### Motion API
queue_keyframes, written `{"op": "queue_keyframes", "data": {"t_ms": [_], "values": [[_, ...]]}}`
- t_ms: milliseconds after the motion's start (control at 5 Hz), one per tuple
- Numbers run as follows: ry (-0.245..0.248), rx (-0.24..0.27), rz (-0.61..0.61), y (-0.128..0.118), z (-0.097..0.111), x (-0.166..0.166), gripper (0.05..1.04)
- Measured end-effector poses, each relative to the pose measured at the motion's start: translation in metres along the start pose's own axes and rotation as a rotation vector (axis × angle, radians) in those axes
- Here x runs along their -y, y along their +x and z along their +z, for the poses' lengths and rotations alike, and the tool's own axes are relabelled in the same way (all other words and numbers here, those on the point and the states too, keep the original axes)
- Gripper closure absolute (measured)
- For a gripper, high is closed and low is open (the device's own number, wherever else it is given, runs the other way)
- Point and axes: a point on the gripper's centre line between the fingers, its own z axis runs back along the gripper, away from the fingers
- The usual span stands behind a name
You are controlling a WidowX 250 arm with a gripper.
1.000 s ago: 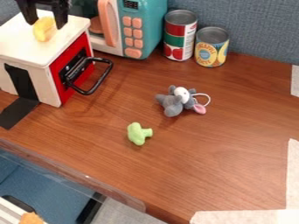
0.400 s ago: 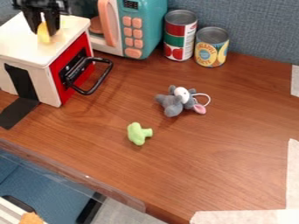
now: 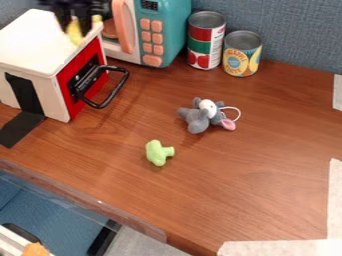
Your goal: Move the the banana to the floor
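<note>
The banana (image 3: 73,33), pinched by the claw (image 3: 77,25), has been shifted rightward at upper left. Its transfer has apparently been started.

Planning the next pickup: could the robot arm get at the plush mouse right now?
Probably not: its gripper appears to hold the banana. Otherwise the way looks free; the plush mouse lies uncovered on the tabletop.

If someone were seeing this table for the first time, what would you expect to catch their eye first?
Probably the teal toy microwave with its peach buttons, at the back of the table, and the white toy oven with a bright red front to its left in the picture. After those, the gray plush mouse and the light green toy broccoli would likely stand out against the brown wood near the middle.
</note>
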Motion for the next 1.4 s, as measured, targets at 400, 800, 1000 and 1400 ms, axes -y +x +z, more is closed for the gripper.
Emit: {"op": "queue_keyframes", "data": {"t_ms": [400,800,1000,1400], "values": [[-0.046,-0.011,-0.208,-0.025,-0.009,0.099,0.712],[-0.128,0.018,-0.332,-0.075,-0.044,0.177,0.712],[-0.136,0.017,-0.419,-0.084,-0.058,0.209,0.712],[-0.103,-0.078,-0.484,-0.105,-0.108,0.232,0.712]]}}
